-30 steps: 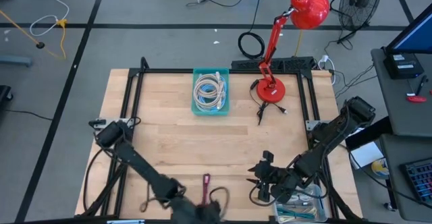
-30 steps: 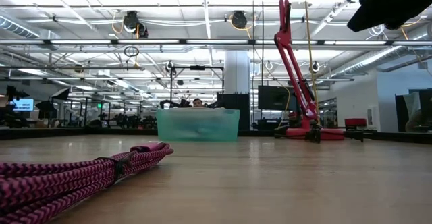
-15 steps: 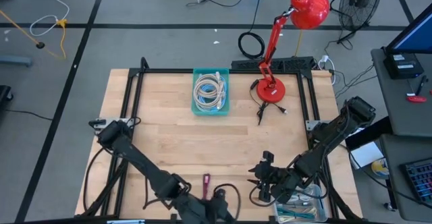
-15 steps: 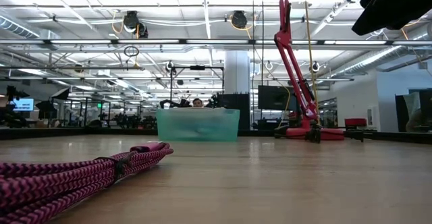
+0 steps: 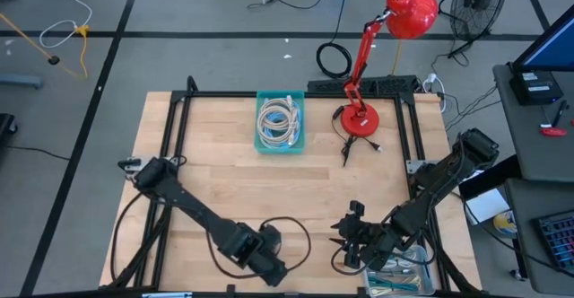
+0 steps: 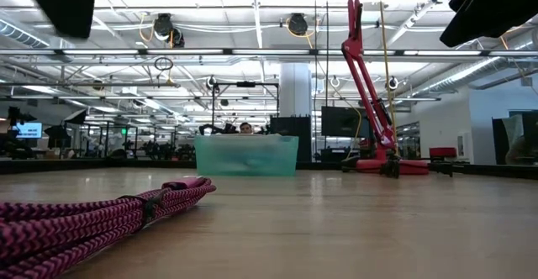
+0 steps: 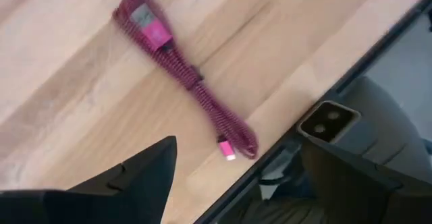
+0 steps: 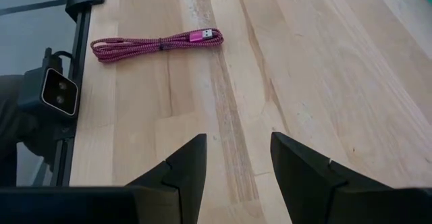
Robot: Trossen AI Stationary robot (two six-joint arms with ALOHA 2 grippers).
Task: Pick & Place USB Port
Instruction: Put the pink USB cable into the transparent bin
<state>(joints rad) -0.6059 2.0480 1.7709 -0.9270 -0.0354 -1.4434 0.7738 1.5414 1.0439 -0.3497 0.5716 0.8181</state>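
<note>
The USB cable is a pink braided bundle lying flat on the wood close to the table's near edge. It also shows in the right wrist view and the low view. In the high view my left arm covers it. My left gripper hangs above the cable, pointing steeply down, open, its fingers wide apart and touching nothing; in the high view it is near the table's near edge. My right gripper waits open and clear of the table, near the near right.
A teal bin of white cables stands at the far middle and a red desk lamp at the far right. A tray of cables sits at the near right corner. The low camera is mounted at the near edge, beside the cable.
My left gripper has swung in from beyond the near edge to above the cable and tipped from nearly level to steeply downward, rolling as it went. In the high view it now covers the cable. The cable has stayed where it was.
</note>
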